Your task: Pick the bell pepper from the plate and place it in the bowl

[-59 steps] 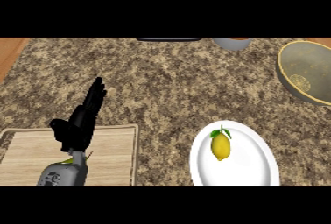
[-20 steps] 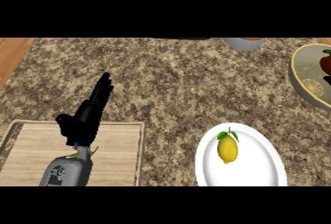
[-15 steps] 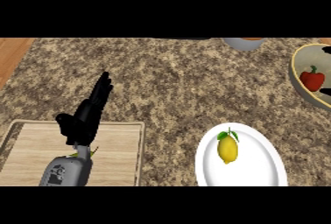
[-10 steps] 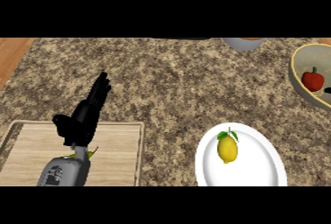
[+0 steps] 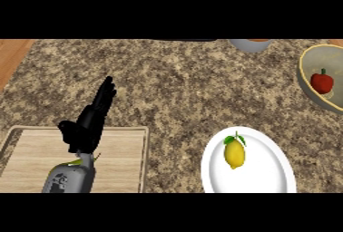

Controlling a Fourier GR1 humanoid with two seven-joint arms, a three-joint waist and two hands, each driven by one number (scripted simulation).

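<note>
One red pepper (image 5: 322,82) sits upright in the bowl (image 5: 309,89), stem up, long axis pointing up, well off to the right of the left hand (image 5: 89,124). That hand's fingers are straight and together, holding nothing, over the one board (image 5: 119,159). One plate (image 5: 271,172) carries one lemon (image 5: 234,154), right of the fingers.

The red bell pepper (image 5: 322,82) with its little green stem sits inside the bowl (image 5: 307,86) at the far right edge of my counter. The bowl is round and yellowish, and part of it is cut off by the edge. My white plate (image 5: 268,174) lies nearer to me, flat on the counter.
</note>
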